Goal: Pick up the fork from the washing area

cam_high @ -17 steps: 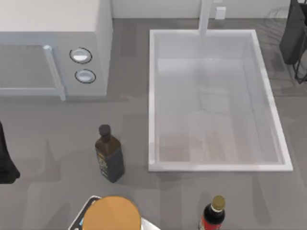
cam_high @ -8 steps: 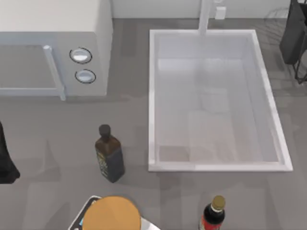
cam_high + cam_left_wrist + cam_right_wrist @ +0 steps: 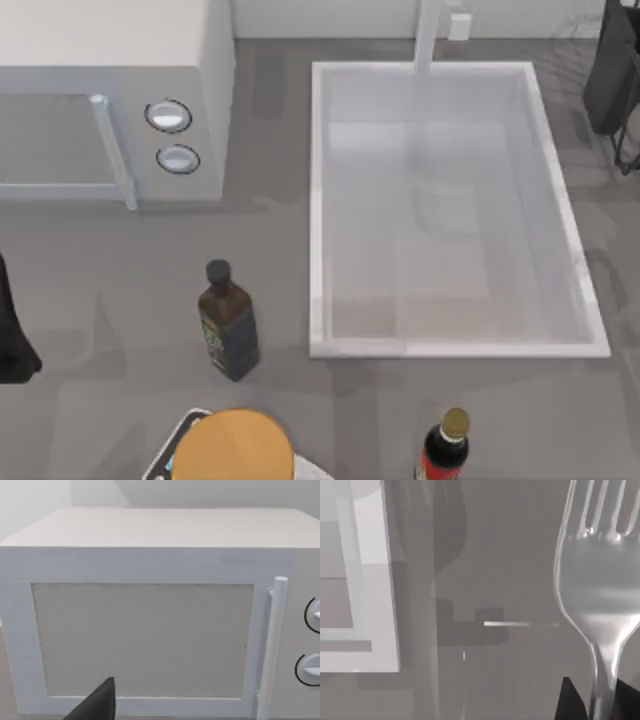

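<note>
Top view: the sink (image 3: 316, 200) sits toward the bench's (image 3: 100, 290) far right part, and its pale floor is bare, with no fork lying in it.
Change in the sink: over the last second the faint grey patches on the basin floor have shifted a little; nothing else on the bench has moved.
Right arm (image 3: 612, 75): out of the top view, to the right of the sink.
Right wrist view: the fork (image 3: 592, 595) hangs close to the camera, tines pointing away, with grey bench behind it and the sink's white rim well off to one side.
Right gripper (image 3: 596, 706): its dark fingers (image 3: 570, 700) pinch the fork's slim neck from both sides.
Fork's place: in the right gripper, clear of the basin and off the bench.
Meaning for the task: by my reading the pickup is as good as done; what is left is keeping the pinch firm on a thin, slippery handle.
Left arm (image 3: 12, 335): parked at the bench's left edge, facing the microwave (image 3: 150, 565).
</note>
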Controlling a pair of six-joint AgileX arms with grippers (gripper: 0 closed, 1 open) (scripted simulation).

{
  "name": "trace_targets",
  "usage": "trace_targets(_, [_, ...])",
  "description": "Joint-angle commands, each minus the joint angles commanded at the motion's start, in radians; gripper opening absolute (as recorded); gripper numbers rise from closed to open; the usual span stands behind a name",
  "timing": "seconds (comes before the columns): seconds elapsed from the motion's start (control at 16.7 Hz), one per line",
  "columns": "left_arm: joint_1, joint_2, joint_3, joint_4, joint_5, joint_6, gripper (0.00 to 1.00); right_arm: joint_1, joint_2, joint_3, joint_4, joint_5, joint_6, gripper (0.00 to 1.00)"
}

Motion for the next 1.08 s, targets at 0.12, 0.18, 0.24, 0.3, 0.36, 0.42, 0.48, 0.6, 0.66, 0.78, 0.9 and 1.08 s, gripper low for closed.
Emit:
trace_targets(0.12, [0.000,0.000,0.000,0.000,0.000,0.000,1.00,0.000,0.014,-0.063,0.068,0.000,0.001,0.00])
trace_targets(0.18, [0.000,0.000,0.000,0.000,0.000,0.000,1.00,0.000,0.020,-0.080,0.086,0.000,0.001,0.00])
trace_targets(0.24, [0.000,0.000,0.000,0.000,0.000,0.000,1.00,0.000,0.023,-0.087,0.093,0.000,0.001,0.00])
trace_targets(0.3, [0.000,0.000,0.000,0.000,0.000,0.000,1.00,0.000,0.023,-0.087,0.093,0.000,0.001,0.00])
trace_targets(0.36, [0.000,0.000,0.000,0.000,0.000,0.000,1.00,0.000,0.023,-0.087,0.093,0.000,0.001,0.00])
trace_targets(0.42, [0.000,0.000,0.000,0.000,0.000,0.000,1.00,0.000,0.023,-0.087,0.093,0.000,0.001,0.00])
trace_targets(0.48, [0.000,0.000,0.000,0.000,0.000,0.000,1.00,0.000,0.023,-0.087,0.093,0.000,0.001,0.08])
trace_targets(0.6, [0.000,0.000,0.000,0.000,0.000,0.000,1.00,0.000,0.023,-0.087,0.093,0.000,0.001,0.23])
trace_targets(0.66, [0.000,0.000,0.000,0.000,0.000,0.000,1.00,0.000,0.023,-0.087,0.093,0.000,0.001,0.30])
trace_targets(0.78, [0.000,0.000,0.000,0.000,0.000,0.000,1.00,0.000,0.023,-0.087,0.093,0.000,0.001,0.45])
trace_targets(0.9, [0.000,0.000,0.000,0.000,0.000,0.000,1.00,0.000,0.023,-0.087,0.093,0.000,0.001,0.60])
trace_targets(1.08, [0.000,0.000,0.000,0.000,0.000,0.000,1.00,0.000,0.023,-0.087,0.093,0.000,0.001,0.83])
